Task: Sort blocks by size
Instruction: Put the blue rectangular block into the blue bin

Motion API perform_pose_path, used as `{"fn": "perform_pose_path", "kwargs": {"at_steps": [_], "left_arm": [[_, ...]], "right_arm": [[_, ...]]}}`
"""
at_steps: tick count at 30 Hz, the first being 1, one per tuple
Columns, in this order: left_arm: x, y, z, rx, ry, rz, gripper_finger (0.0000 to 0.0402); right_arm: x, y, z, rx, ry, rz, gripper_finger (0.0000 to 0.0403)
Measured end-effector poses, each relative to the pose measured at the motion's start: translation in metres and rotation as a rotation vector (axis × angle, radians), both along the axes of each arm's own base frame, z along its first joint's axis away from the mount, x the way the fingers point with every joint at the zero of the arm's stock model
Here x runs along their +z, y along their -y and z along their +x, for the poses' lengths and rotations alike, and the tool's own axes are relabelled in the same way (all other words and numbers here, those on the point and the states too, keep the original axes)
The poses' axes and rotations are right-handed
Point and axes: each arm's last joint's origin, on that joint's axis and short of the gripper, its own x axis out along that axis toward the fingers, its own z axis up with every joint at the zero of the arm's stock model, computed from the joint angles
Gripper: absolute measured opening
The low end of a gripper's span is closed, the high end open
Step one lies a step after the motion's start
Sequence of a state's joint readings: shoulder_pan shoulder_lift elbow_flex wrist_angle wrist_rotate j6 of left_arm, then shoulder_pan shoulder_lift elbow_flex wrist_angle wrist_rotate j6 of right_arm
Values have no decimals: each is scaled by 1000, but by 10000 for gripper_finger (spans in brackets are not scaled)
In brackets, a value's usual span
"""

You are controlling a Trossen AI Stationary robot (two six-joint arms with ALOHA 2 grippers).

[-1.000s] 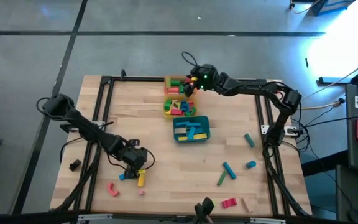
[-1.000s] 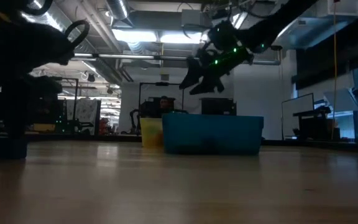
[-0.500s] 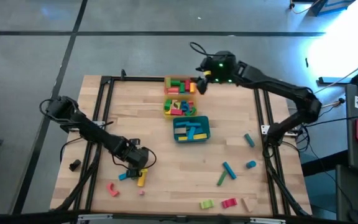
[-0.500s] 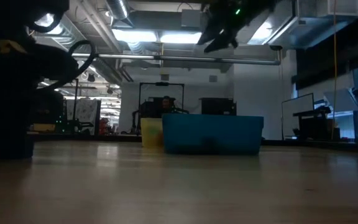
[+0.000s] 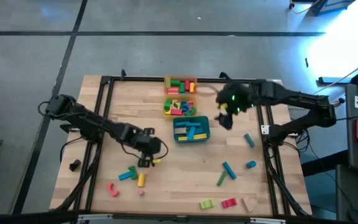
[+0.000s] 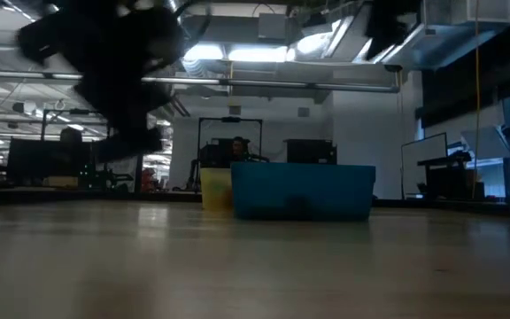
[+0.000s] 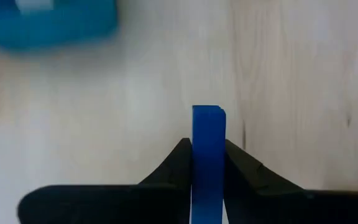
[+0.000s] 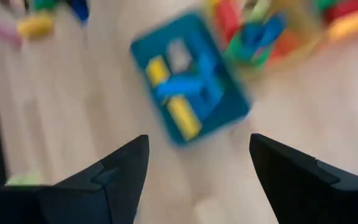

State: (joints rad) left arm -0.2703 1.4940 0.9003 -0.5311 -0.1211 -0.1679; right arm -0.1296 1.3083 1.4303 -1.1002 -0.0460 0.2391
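The worktop [image 5: 166, 146] is pale wood laid in long planks, with a black metal frame along its edges, and it stands on a grey floor [image 5: 135, 37] crossed by dark seams. Seen level from the low camera, the room behind is dim, with bright ceiling light strips, steel pipes overhead, dark racks and monitors, and a person seated far back behind the trays.

The left gripper [image 7: 207, 163] is closed on a blue block [image 7: 208, 155], a flat, smooth slab held on edge between the two dark fingers [image 7: 174, 163], clear of the bare wood. From above, this gripper [image 5: 146, 158] hangs over the worktop's left-middle part; just beside it, toward the worktop's near edge, lie a green block, a blue block and a yellow cylinder [image 5: 142, 180], and farther that way a red arch [image 5: 112, 189] and a small pink piece.

The right gripper [image 8: 197, 168] stands wide open, holding nothing, above the worktop. The teal tray [image 5: 191, 129], a rectangular tub with blue and yellow bars inside, sits just beside it on the side toward the left gripper. Beyond the teal tray, at the far edge, come a yellow square tray [image 5: 179, 107] and an orange square tray [image 5: 179, 84], both heaped with mixed coloured blocks.

On the near side of the right gripper, loose blocks [image 5: 229, 170] lie scattered well apart: teal bars, a small blue cylinder, a green bar, and near the front edge a lime piece, a red piece and a pale wooden one. A small black object [image 5: 74, 165] rests outside the left frame rail.
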Motion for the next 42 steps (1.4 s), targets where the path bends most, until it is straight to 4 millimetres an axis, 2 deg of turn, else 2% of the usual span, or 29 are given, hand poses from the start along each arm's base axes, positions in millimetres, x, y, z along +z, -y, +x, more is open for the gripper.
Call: {"fn": "perform_pose_path", "kwargs": {"at_steps": [3, 8, 13, 16, 19, 26, 31, 35, 42], "left_arm": [[19, -10, 18, -45, 117, 27, 41], [44, -31, 48, -84, 473, 88, 42], [51, -51, 66, -44, 653, 131, 43], [45, -60, 75, -14, 679, 139, 43], [29, -69, 83, -1, 658, 157, 44], [3, -88, 98, 13, 650, 213, 51], [0, -101, 99, 124, 656, 149, 104], [2, -106, 98, 151, 661, 140, 146], [9, -107, 96, 155, 681, 140, 164]], "right_arm": [[-7, -24, -2, 10, -75, 62, 280], [-17, -60, -2, 85, -106, 100, 280], [-32, -91, -10, 1, -183, 181, 280], [-45, -108, -16, -115, -224, 199, 280], [-64, -122, -25, -216, -271, 200, 280], [-106, -145, -48, -378, -352, 165, 280], [-131, -158, -55, -388, -374, 159, 280], [-148, -170, -52, -356, -393, 155, 280], [-171, -187, -45, -327, -458, 133, 280]]}}
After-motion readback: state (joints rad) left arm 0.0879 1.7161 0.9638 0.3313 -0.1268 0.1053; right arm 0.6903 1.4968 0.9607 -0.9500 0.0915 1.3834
